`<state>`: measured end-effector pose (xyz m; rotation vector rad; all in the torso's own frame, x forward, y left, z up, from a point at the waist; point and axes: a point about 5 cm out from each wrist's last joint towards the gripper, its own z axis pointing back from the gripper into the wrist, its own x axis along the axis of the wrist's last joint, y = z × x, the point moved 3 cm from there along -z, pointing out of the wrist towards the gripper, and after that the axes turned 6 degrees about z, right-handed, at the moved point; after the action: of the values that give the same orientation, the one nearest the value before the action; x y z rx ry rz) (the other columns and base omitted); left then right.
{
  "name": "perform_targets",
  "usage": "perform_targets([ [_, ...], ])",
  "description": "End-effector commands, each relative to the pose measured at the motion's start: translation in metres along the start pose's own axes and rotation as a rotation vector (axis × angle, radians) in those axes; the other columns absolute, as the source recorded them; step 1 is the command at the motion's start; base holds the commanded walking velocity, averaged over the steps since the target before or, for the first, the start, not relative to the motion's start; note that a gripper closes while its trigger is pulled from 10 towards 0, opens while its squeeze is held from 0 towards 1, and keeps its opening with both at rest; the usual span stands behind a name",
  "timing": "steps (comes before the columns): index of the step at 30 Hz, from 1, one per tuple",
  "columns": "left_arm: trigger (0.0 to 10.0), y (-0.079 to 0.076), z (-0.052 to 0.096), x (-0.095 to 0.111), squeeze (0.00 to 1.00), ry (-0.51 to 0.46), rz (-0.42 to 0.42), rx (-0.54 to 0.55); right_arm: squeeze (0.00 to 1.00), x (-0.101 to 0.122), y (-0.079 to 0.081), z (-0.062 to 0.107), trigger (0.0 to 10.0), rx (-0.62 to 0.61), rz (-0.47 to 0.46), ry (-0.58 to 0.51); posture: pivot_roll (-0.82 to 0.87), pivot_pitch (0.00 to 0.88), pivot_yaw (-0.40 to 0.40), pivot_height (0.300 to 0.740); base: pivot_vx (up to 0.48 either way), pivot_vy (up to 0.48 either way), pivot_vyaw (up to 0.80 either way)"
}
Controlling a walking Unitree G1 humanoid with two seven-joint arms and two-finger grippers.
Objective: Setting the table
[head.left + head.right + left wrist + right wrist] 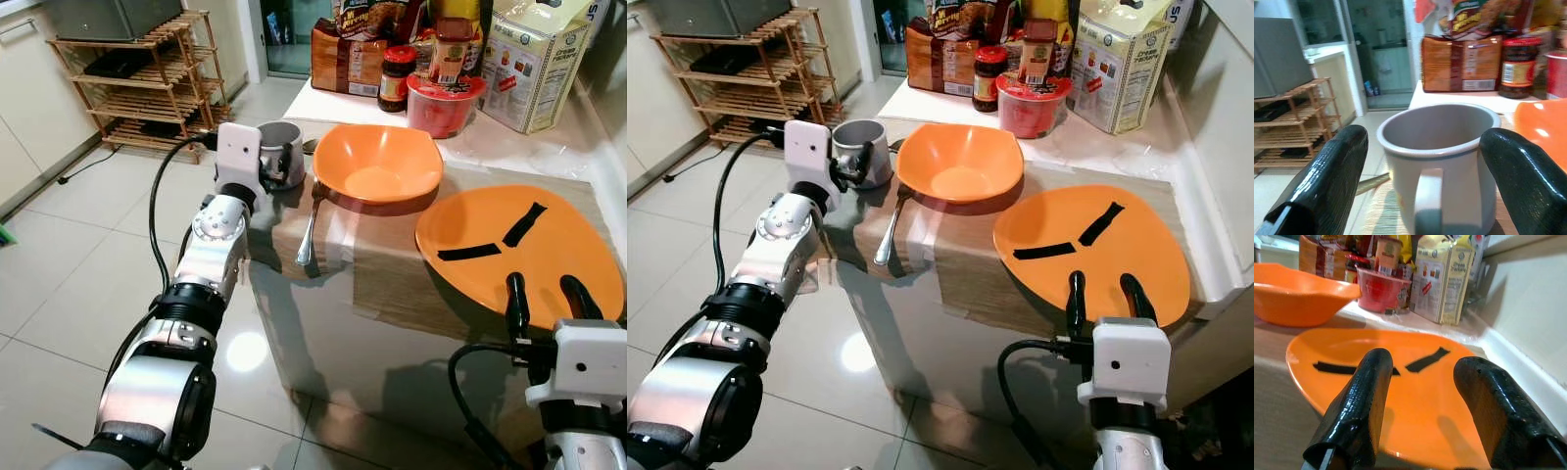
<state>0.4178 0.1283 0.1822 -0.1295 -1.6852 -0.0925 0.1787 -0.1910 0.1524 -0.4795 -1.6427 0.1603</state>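
The left gripper point(1425, 186) is spread wide around a grey mug point(279, 152) at the table's point(392, 284) corner, beside the orange bowl point(377, 162). The right gripper point(544, 299), fingers apart, hangs over the orange plate point(519, 245). Labels are too blurry to read.

Glossy white tile floor point(59, 294), wooden slatted rack point(147, 83)

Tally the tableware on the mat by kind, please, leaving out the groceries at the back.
Bowl: 1
Plate: 1
Mug: 1
Spoon: 1
Fork: 1
Total: 5
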Motion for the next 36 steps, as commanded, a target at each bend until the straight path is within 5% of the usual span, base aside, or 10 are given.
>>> perform_targets([
  [1, 10.0, 0.008, 0.000, -0.001, 0.00, 0.008, -0.004, 0.037, 0.00, 0.003, -0.001, 0.001, 10.0, -0.003, -0.006, -0.016, -0.14, 0.000, 0.092, 0.740, 0.000, 0.000, 0.00],
  [28, 10.0, -0.006, 0.019, -0.027, 0.00, 0.091, 0.057, 0.007, 0.00, -0.006, 0.008, -0.015, 10.0, 0.029, -0.011, -0.041, -0.09, 0.000, 0.074, 0.740, 0.000, 0.000, 0.00],
  [29, 6.5, -0.006, 0.018, -0.025, 0.00, 0.083, 0.053, 0.005, 0.00, -0.006, 0.008, -0.016, 10.0, 0.029, -0.010, -0.043, -0.09, 0.000, 0.075, 0.740, 0.000, 0.000, 0.00],
  [30, 1.3, -0.004, 0.017, -0.023, 0.00, 0.079, 0.051, 0.005, 0.00, -0.005, 0.008, -0.016, 10.0, 0.028, -0.011, -0.046, -0.09, 0.000, 0.076, 0.740, 0.000, 0.000, 0.00],
  [31, 0.0, -0.003, 0.014, -0.020, 0.00, 0.073, 0.046, 0.002, 0.00, -0.004, 0.008, -0.016, 10.0, 0.026, -0.012, -0.050, -0.10, 0.000, 0.080, 0.740, 0.000, 0.000, 0.00],
  [36, 0.0, -0.003, 0.012, -0.019, 0.00, 0.072, 0.045, -0.006, 0.00, 0.000, 0.008, -0.016, 10.0, 0.020, -0.013, -0.058, -0.10, 0.000, 0.086, 0.740, 0.000, 0.000, 0.00],
])
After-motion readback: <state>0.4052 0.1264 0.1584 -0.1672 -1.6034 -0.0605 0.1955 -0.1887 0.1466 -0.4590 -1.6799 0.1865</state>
